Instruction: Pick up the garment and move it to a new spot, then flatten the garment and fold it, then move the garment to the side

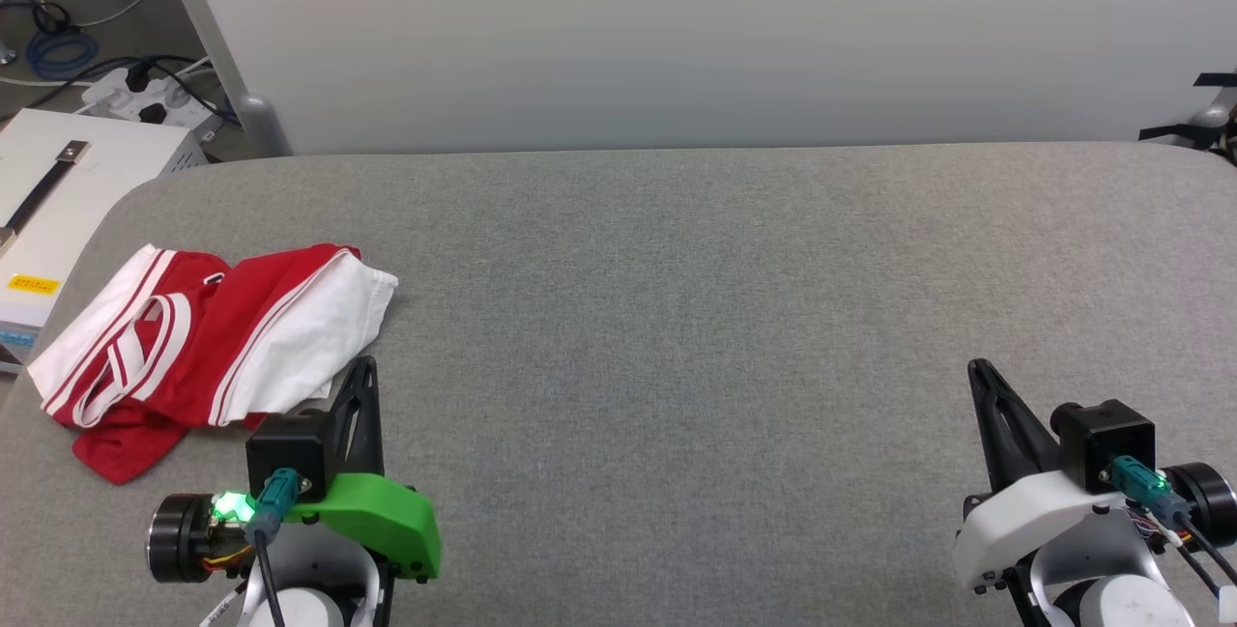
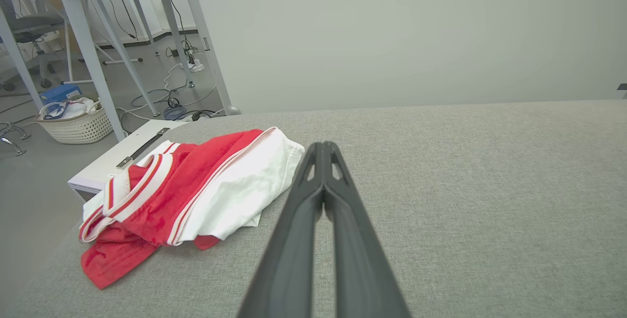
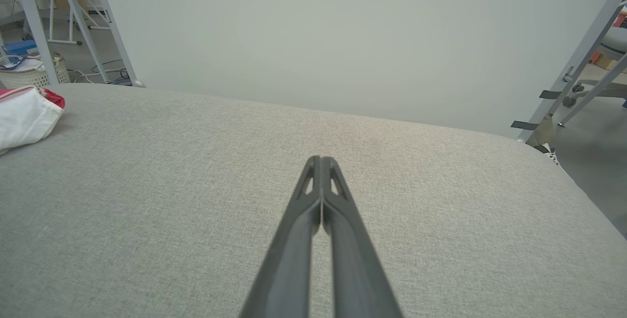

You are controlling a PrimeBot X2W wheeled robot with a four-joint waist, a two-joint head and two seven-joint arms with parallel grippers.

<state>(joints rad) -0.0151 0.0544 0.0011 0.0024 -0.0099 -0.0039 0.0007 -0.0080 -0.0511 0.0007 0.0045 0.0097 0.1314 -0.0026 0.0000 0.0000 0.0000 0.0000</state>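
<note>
Head view is showing a white box (image 1: 58, 183) sitting off the left edge of the grey padded table (image 1: 676, 318). The garment (image 1: 213, 337) is lying bunched at the table's far left, its red cloth and white sleeves folded over one another. Just right of it, the left gripper (image 1: 362, 368) is pointing up the view with its two dark fingers pressed together on nothing, tips just beside a white sleeve. Whether they are touching it, I cannot tell. At the lower right, well apart from the garment, the right gripper (image 1: 978, 371) is resting with its fingers likewise pressed together and empty.
</note>
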